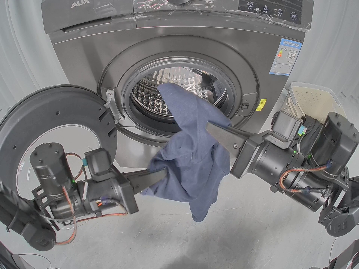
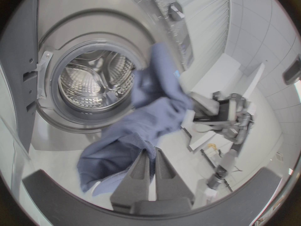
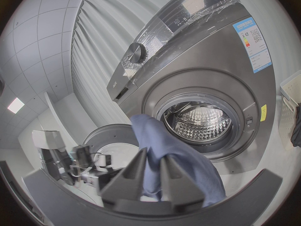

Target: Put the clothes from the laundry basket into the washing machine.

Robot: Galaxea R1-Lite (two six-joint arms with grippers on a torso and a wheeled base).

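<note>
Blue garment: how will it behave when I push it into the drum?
Probably floppy: the blue garment sags in folds between the left gripper and right gripper. Likely light, since both hold it by small pinches. Its hanging tail may catch on the door rim rather than follow into the drum.

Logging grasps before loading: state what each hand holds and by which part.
Both hold the blue garment: the left hand pinches its lower left edge, the right hand a fold at its upper right side.
</note>
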